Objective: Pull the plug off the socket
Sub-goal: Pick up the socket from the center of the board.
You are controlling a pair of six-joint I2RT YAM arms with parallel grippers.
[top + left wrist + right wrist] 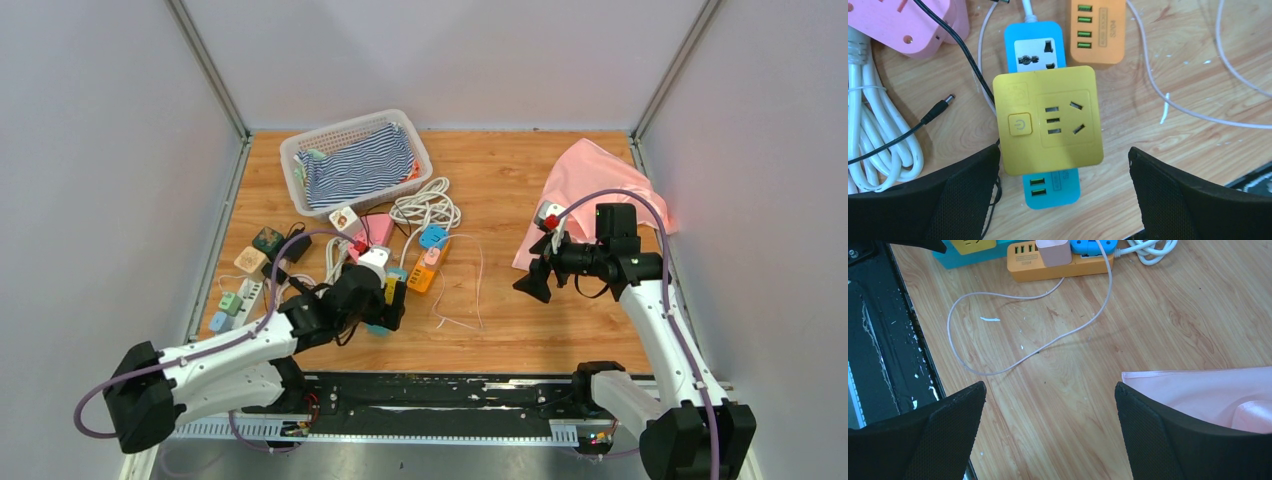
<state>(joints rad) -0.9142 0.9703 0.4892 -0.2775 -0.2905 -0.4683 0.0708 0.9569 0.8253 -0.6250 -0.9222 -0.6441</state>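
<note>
Left wrist view: 1 yellow cube plug (1048, 120) seated on blue socket strip (1050, 192); left gripper (1063, 152) straddles it, fingers spread, not gripping, likely positioned for pulling. Right gripper (1049, 387) open, idle beside pink cloth (1198, 390).

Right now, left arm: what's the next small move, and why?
Probably ease the left fingers forward until they flank the yellow cube adapter, then close. They stand open, with their tips only at the cube's near corners, and the cube sits on the blue strip.
</note>
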